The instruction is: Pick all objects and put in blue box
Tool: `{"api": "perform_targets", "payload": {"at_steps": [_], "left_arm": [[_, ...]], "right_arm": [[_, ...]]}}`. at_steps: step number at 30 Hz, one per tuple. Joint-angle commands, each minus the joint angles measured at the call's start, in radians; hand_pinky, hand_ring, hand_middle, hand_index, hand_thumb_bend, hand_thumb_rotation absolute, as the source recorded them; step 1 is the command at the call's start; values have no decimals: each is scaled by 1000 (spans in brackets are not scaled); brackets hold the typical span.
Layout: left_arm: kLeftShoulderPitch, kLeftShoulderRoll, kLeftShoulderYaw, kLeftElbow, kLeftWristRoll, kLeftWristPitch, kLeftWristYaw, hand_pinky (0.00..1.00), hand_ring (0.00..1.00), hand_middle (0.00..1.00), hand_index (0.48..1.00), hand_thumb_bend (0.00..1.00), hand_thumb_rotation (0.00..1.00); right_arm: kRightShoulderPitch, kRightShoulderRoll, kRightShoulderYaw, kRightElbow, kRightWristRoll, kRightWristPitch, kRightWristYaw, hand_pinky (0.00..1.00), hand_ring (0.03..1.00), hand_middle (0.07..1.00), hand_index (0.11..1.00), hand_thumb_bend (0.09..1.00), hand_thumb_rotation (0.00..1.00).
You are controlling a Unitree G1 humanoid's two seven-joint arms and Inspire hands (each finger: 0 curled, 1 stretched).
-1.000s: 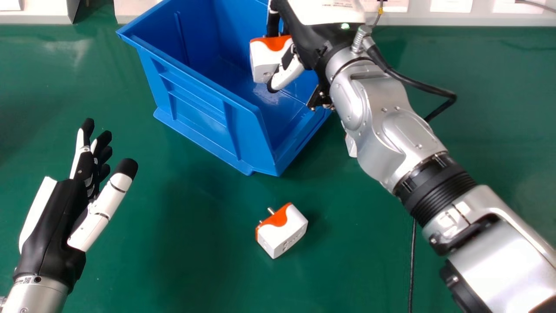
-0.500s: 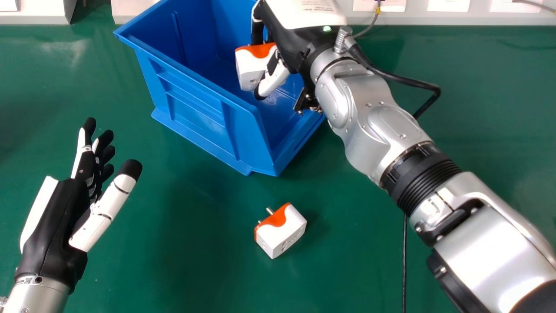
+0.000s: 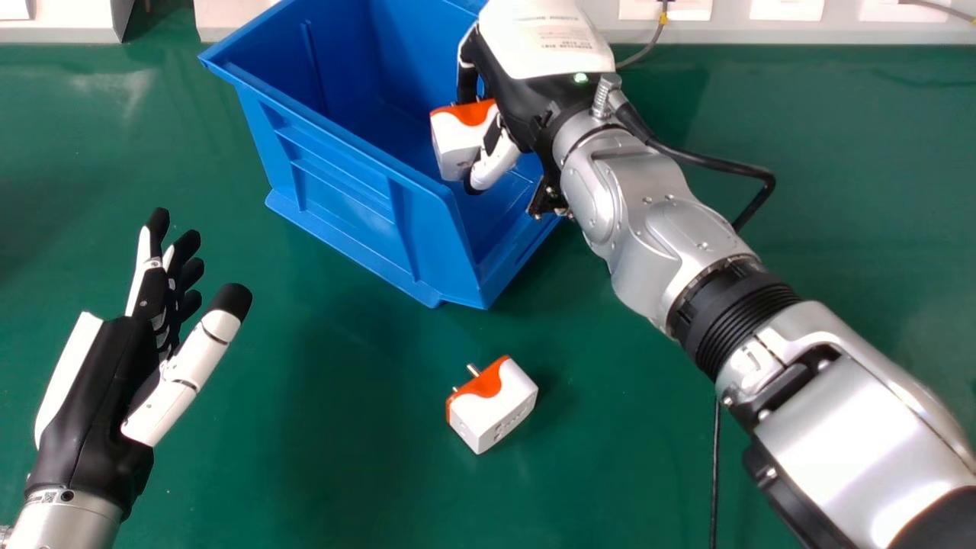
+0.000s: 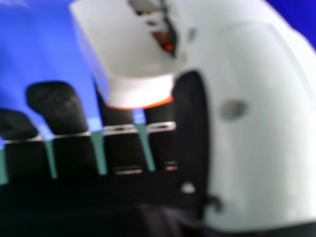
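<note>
Right hand partly closed, white block-shaped plug adapter with orange end pinched between thumb and fingers — held over the open blue plastic box, clear of its near wall. Second white-and-orange block adapter with metal pins lies on the green tabletop, robot's side of the box, apart from it. Left hand open — over the tabletop, left of the box.

A big green tabletop lies flat. Soft light makes a pale, shiny patch near its far left corner. Along the far edge sit white blocks, and a thin gray wire with a yellow bit.
</note>
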Motion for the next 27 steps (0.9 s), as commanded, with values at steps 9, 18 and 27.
{"api": "perform_targets", "payload": {"at_steps": [9, 18, 27], "left_arm": [[7, -3, -1, -23, 9, -18, 7, 971, 983, 998, 983, 625, 726], [-2, -5, -2, -13, 1, -9, 6, 965, 981, 996, 979, 633, 723], [-9, -6, -8, -22, 3, 2, 8, 962, 979, 994, 977, 641, 722]], "right_arm": [[-45, -2, 11, -24, 7, -2, -22, 70, 115, 463, 475, 530, 1], [-19, -13, -1, -41, 30, -24, -31, 57, 101, 468, 479, 530, 0], [-6, -24, -5, -42, 59, -60, -62, 75, 123, 458, 474, 529, 0]]}}
